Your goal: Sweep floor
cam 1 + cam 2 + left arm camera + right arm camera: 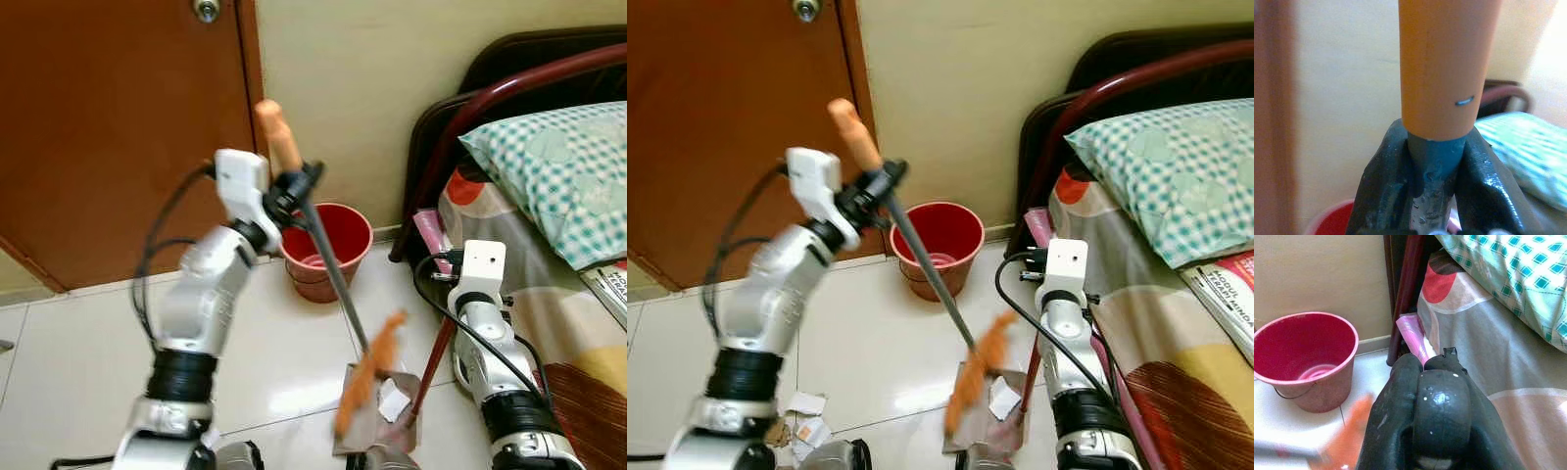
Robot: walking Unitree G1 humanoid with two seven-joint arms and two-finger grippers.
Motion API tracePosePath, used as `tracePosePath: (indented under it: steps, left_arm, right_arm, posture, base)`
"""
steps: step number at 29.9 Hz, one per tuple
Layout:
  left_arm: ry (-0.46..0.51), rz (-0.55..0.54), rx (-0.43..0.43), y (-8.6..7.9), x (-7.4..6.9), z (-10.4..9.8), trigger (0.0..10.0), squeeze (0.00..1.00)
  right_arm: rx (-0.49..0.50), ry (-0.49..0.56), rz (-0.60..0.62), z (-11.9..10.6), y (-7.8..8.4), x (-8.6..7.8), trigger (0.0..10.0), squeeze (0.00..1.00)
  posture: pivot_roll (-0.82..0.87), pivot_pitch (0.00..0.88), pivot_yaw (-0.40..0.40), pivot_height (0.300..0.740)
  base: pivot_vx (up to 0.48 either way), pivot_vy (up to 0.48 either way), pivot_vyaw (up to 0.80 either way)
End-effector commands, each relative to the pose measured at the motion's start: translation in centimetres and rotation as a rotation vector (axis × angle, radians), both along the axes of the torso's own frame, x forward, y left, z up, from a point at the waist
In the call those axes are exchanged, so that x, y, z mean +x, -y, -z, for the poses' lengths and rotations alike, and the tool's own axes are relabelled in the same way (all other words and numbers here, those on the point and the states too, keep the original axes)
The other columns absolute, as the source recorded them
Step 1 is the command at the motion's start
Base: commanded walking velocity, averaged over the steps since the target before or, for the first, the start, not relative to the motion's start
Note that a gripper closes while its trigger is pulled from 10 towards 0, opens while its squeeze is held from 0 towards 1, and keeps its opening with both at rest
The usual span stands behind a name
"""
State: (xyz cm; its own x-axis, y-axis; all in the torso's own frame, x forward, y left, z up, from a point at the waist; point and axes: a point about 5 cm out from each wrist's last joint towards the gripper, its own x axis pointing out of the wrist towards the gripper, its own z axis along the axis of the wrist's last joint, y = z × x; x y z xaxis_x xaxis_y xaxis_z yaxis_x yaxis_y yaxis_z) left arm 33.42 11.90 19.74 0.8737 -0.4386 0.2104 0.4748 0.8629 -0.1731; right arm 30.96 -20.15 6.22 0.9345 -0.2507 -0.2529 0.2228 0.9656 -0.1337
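Both head views look forward and down from above, sharing the white tiled floor [78,362], round red plastic bucket [328,245] and brown wooden door [725,117]. The left wrist view sits tight against the orange broom handle [1444,63], facing the wall. The right wrist view looks close along its gripper toward the bucket and bed [1508,357].

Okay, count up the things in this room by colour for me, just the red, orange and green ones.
Red: 2, the bucket and the dustpan handle
Orange: 2, the broom grip and the broom head
Green: 1, the checked pillow
Total: 5
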Motion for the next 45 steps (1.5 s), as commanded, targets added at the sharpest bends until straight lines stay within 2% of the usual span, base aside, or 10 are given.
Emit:
tracePosePath:
  steps: [1,5,8,13,15,21,32,37,45]
  left_arm:
    - [0.056,-0.067,0.034,-1.8,0.3,-0.7,10.0,0.00]
    - [0.031,-0.115,0.091,-3.1,0.0,0.6,10.0,0.00]
    - [-0.033,-0.140,0.152,-3.9,-1.1,3.4,10.0,0.00]
    - [-0.053,-0.139,0.169,-3.6,-1.8,4.5,10.0,0.00]
    - [-0.089,-0.111,0.139,-2.5,-2.7,5.4,10.0,0.00]
    - [-0.097,-0.093,0.147,-1.7,-3.5,6.3,10.0,0.00]
    - [-0.140,-0.109,0.145,-1.6,-4.3,7.6,10.0,0.00]
    - [-0.159,-0.128,0.138,-1.7,-4.6,8.1,10.0,0.00]
    - [-0.189,-0.135,0.140,-1.9,-5.1,8.9,10.0,0.00]
  right_arm:
    - [-0.011,-0.034,-0.008,0.6,0.1,-0.2,10.0,0.00]
    - [-0.004,-0.034,-0.020,0.6,0.0,-0.2,10.0,0.00]
    - [0.009,0.008,-0.083,0.2,-0.8,0.0,10.0,0.00]
    - [0.016,0.047,-0.115,-0.3,-1.4,0.1,10.0,0.00]
    - [0.030,0.078,-0.136,-0.6,-2.0,0.0,10.0,0.00]
    - [0.032,0.084,-0.140,-0.5,-2.1,-0.2,10.0,0.00]
    - [0.056,0.113,-0.128,-0.6,-1.9,-0.6,10.0,0.00]
    - [0.077,0.101,-0.096,-0.1,-1.4,-0.9,10.0,0.00]
    - [0.097,0.098,-0.096,0.2,-1.6,-0.9,10.0,0.00]
  posture:
    - [-0.03,0.101,-0.011,0.740]
    - [-0.03,0.101,-0.011,0.740]
    - [-0.03,0.105,-0.014,0.740]
    - [-0.03,0.105,-0.014,0.740]
    - [-0.03,0.105,-0.016,0.740]
    - [-0.03,0.106,-0.017,0.740]
    - [-0.03,0.096,-0.022,0.740]
    - [-0.03,0.097,-0.037,0.740]
    - [-0.01,0.100,-0.027,0.740]
  base:
    - [0.000,0.000,0.00]
    - [0.000,0.000,0.00]
    - [0.000,0.000,0.00]
    - [0.000,0.000,0.00]
    - [0.000,0.000,0.21]
    - [0.000,0.000,0.42]
    - [0.000,0.000,0.49]
    - [0.000,-0.260,0.27]
    - [0.000,-0.309,0.00]
